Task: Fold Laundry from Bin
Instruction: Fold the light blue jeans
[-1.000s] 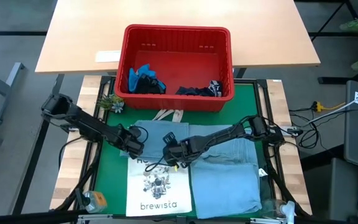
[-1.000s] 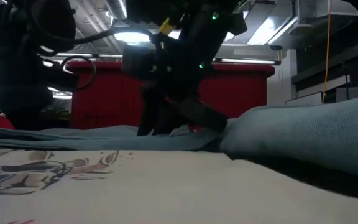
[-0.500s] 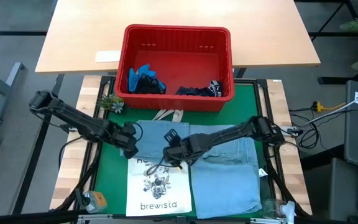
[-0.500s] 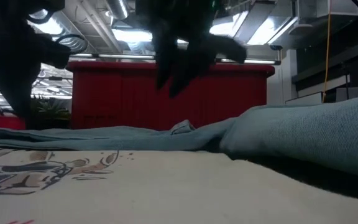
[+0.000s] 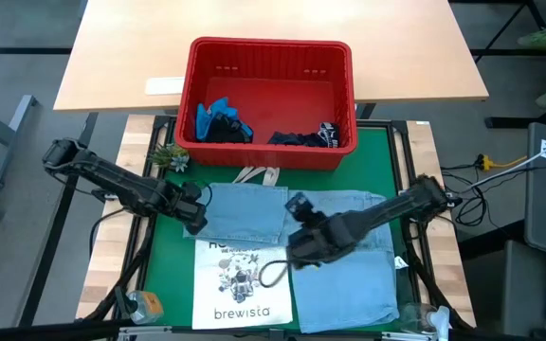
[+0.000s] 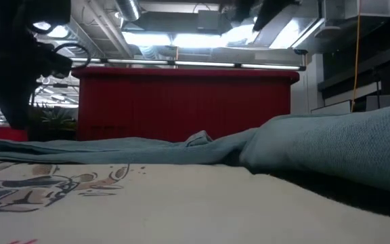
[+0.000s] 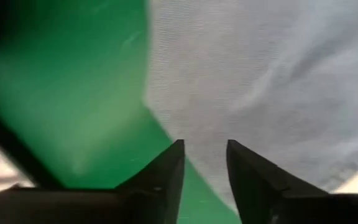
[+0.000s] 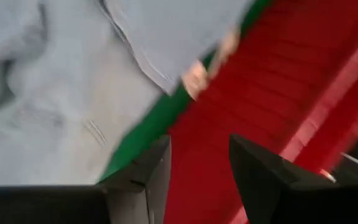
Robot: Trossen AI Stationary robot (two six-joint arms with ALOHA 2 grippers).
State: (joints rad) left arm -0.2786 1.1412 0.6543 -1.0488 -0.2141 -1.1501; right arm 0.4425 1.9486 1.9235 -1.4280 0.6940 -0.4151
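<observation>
A light blue denim shirt [image 5: 339,284] lies spread on the green mat [image 5: 173,256], partly covering the white tote bag [image 5: 240,284]. The red bin [image 5: 268,43] stands at the mat's far edge. In it lie a bright blue garment [image 5: 218,114] and a dark one [image 5: 301,137]. My left gripper [image 7: 204,143] hovers open over the shirt's left edge [image 7: 166,124], pointing down, with nothing between its fingers. My right gripper [image 8: 199,140] is raised above the shirt's middle [image 5: 298,203]. It is open and empty, slanting toward the bin [image 8: 278,81].
A small green plant [image 5: 169,156] sits by the bin's left near corner. A wooden table [image 5: 254,19] with a slip of paper [image 5: 164,85] lies beyond the mat. A small orange-topped object [image 5: 145,305] stands at the mat's near left corner.
My right gripper has lifted well clear of the shirt and tote bag, swung toward the table's right and tipped toward the bin; it has left the low view upward. My left gripper has risen a little and drawn toward the left edge. The shirt lies still.
</observation>
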